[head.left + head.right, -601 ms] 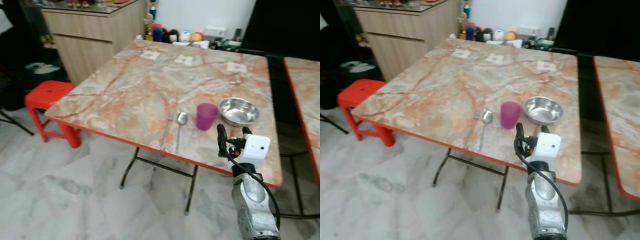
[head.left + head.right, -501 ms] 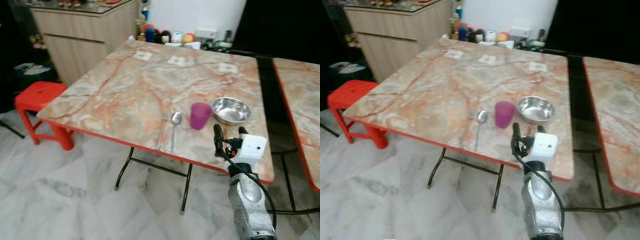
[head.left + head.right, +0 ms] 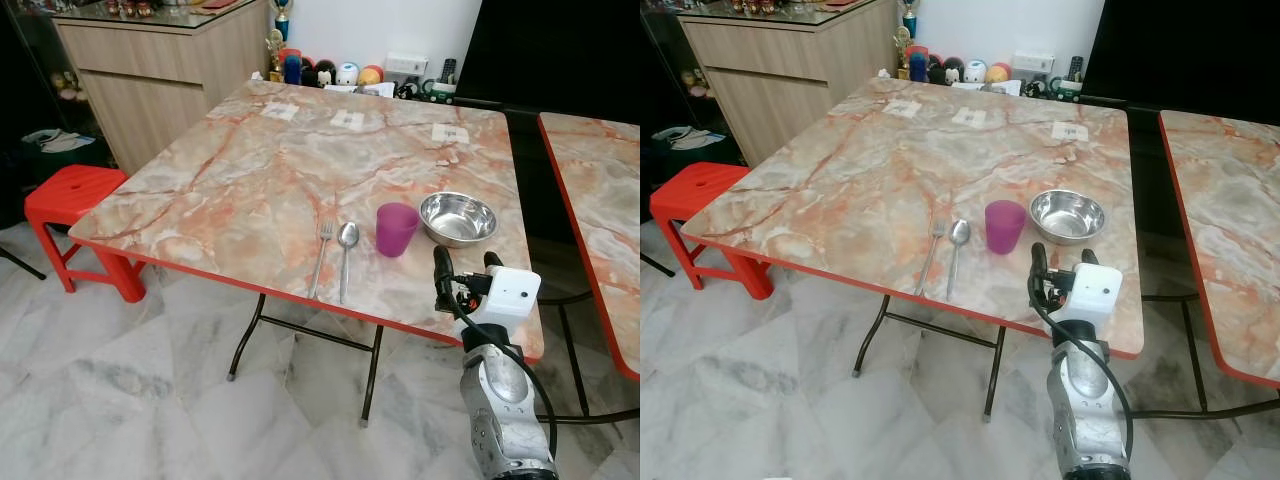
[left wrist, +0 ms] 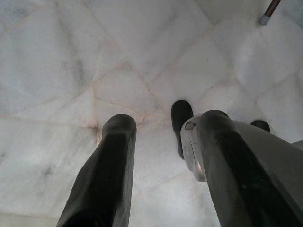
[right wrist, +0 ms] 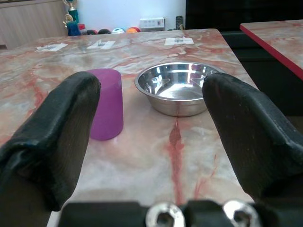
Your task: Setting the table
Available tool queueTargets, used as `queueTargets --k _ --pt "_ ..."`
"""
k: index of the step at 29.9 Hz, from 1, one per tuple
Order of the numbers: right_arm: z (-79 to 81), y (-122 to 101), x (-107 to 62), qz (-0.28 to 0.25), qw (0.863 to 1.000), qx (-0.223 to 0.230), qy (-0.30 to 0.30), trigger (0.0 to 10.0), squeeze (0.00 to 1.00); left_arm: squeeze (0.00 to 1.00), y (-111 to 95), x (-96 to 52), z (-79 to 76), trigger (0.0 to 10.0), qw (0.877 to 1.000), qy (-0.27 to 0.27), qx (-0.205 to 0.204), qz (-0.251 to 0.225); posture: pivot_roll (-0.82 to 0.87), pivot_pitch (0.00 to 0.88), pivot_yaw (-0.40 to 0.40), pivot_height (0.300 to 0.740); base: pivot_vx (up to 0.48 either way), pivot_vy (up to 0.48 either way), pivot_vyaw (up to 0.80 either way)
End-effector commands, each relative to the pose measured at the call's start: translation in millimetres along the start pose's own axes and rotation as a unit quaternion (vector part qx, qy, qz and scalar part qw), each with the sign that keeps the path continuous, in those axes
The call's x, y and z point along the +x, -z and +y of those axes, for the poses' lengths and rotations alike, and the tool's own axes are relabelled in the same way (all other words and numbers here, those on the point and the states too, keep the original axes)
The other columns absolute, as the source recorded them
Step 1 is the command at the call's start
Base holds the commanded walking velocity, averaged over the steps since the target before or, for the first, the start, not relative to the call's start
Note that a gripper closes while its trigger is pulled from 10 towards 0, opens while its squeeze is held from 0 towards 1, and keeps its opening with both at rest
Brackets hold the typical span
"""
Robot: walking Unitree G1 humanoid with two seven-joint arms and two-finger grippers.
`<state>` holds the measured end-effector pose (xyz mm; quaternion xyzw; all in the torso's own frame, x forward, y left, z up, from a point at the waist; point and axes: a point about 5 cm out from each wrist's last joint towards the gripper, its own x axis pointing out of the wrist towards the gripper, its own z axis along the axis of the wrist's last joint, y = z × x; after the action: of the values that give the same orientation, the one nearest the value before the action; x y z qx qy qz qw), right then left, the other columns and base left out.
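Our view steadies, table a little further left in view; setting unmoved: steel fork (image 3: 322,257), steel spoon (image 3: 345,255), purple plastic cup (image 3: 396,229), round steel bowl (image 3: 458,218). Right gripper (image 3: 464,266) spread, empty; left gripper (image 4: 156,156) spread over floor.

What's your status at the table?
Right tool open, empty, raised at the table's near edge, facing cup and bowl. Left tool open, down over floor. Fork, spoon laid left of cup. Nothing in the way.
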<state>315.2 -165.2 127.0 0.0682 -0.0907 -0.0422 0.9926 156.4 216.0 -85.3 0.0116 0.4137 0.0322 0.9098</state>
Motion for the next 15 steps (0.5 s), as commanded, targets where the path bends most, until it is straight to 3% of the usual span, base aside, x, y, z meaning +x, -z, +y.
queueTargets --k 1,4,9,15 --pt "-1.9 -2.1 0.8 -0.005 1.0 0.006 0.008 10.0 0.0 0.0 7.9 -2.4 2.4 10.0 1.0 -0.003 -0.003 0.017 -0.02 0.095 -0.032 0.74 0.0 0.0 0.0" --pt "-2.6 -2.2 2.0 -0.004 1.0 0.013 0.012 10.0 0.0 0.0 8.5 -2.6 2.8 10.0 1.0 -0.004 -0.003 0.018 -0.02 0.095 -0.032 0.74 0.0 0.0 -0.14" --pt "-2.5 -2.3 3.0 -0.002 1.0 0.01 0.011 10.0 0.0 0.0 9.4 -2.9 2.8 10.0 1.0 -0.004 -0.003 0.019 -0.02 0.095 -0.032 0.74 0.0 0.0 -0.8" --pt "-0.7 -3.3 2.2 -0.009 1.0 0.008 0.007 10.0 0.0 0.0 10.0 -3.1 2.3 10.0 1.0 -0.004 -0.004 0.02 -0.02 0.095 -0.032 0.74 0.266 0.0 0.0"
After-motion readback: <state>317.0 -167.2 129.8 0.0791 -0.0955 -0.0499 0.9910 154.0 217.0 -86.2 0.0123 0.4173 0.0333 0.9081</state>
